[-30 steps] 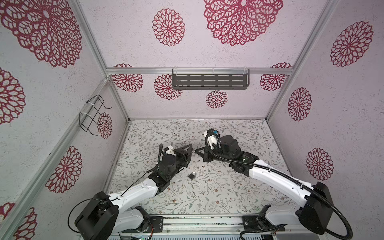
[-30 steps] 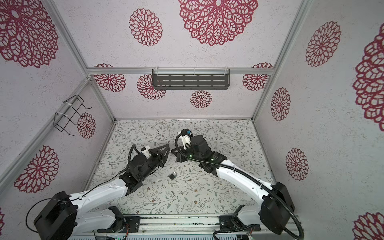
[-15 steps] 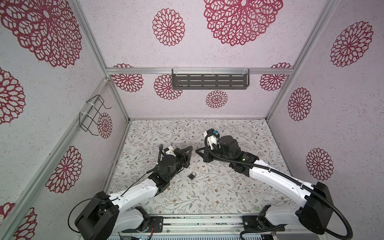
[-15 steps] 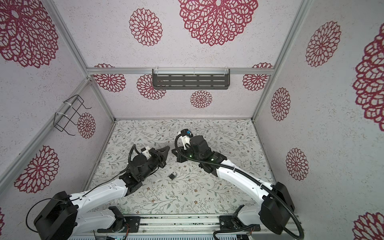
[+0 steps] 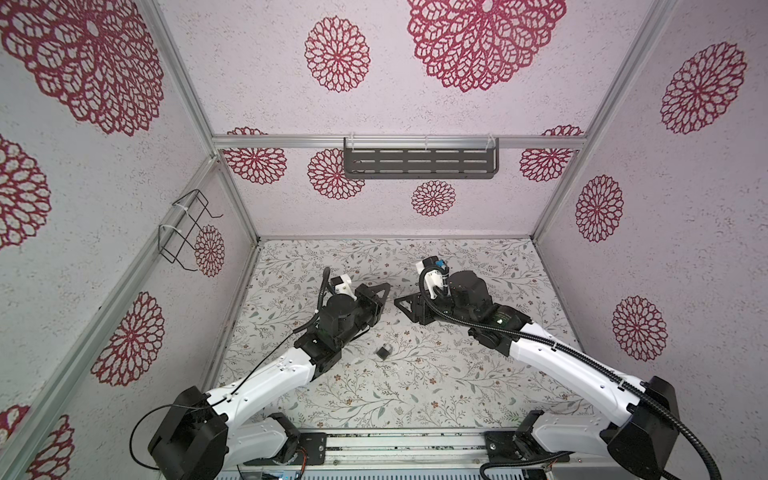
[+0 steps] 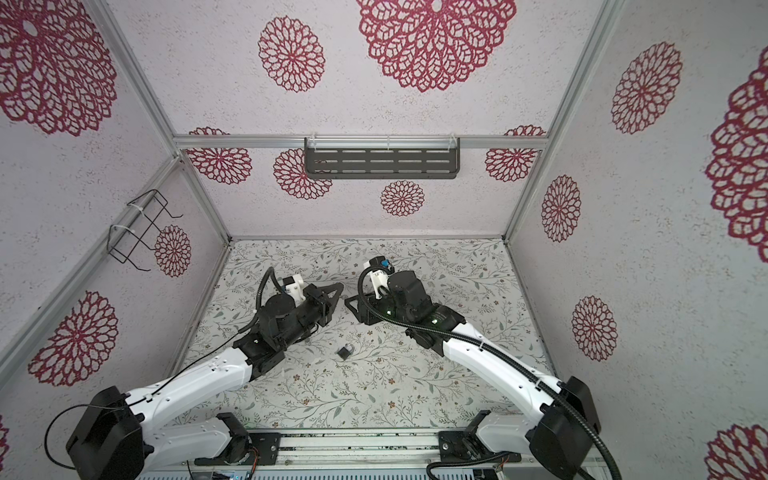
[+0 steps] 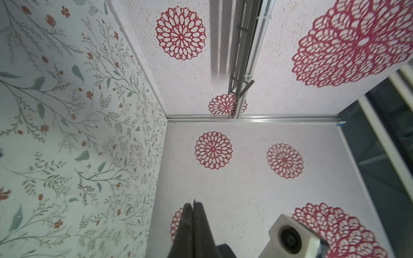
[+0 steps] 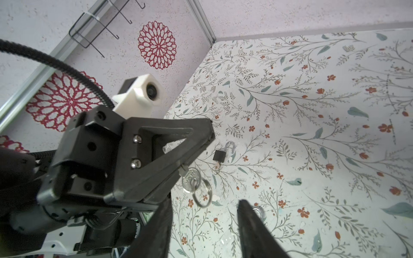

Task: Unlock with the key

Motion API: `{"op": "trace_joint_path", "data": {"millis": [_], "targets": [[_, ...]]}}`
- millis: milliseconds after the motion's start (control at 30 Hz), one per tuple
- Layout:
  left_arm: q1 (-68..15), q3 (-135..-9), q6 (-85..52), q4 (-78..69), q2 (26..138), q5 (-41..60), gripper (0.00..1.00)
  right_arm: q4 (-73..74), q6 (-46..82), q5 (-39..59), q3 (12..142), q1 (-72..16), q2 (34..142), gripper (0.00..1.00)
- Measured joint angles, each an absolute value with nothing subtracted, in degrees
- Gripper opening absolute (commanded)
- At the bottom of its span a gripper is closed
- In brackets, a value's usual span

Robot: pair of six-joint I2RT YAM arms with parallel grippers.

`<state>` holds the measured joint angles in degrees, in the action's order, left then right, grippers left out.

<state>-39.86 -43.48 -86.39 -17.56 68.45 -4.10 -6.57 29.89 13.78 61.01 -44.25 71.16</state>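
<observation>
A small black padlock [image 5: 383, 351] [image 6: 345, 351] [image 8: 220, 155] with a silver shackle lies on the floral floor, in front of both grippers and untouched. My left gripper [image 5: 387, 286] [image 6: 342, 285] [image 7: 193, 204] [image 8: 210, 130] is held above the floor, shut on the key [image 8: 190, 176]. The key's round silver head and its ring [image 8: 202, 192] hang out below the closed fingers. In the left wrist view only a thin metal tip shows between them. My right gripper [image 5: 397, 300] [image 6: 347, 300] [image 8: 203, 223] faces the left one at close range, open and empty.
A small bit of metal [image 8: 216, 166] lies at the padlock's base. A dark slotted shelf [image 5: 419, 163] hangs on the back wall and a wire rack [image 5: 185, 230] on the left wall. Floral floor [image 5: 415, 386] surrounds the padlock.
My right gripper has opened and drawn back a little from the left one. The left gripper closed fully and now holds the key alone.
</observation>
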Motion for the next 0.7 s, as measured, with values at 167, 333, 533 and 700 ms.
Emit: {"op": "trace_joint_path", "data": {"millis": [167,333,533,700], "targets": [[-40.4,-51.2,-72.8,-7.3,66.7,-3.2,0.00,-6.4,31.5,17.0,60.0,-42.9,68.7,0.64],[-40.8,-52.9,-61.0,-4.9,66.2,-1.4,0.00,-2.1,35.3,23.0,55.8,-42.2,67.3,0.62],[-40.9,-51.5,-51.5,-7.7,66.2,2.8,0.00,10.6,43.6,28.7,49.1,-41.8,66.7,0.54],[-40.9,-50.0,-46.8,-12.2,66.2,6.2,0.00,20.1,47.9,31.3,47.7,-40.4,66.6,0.48]]}}
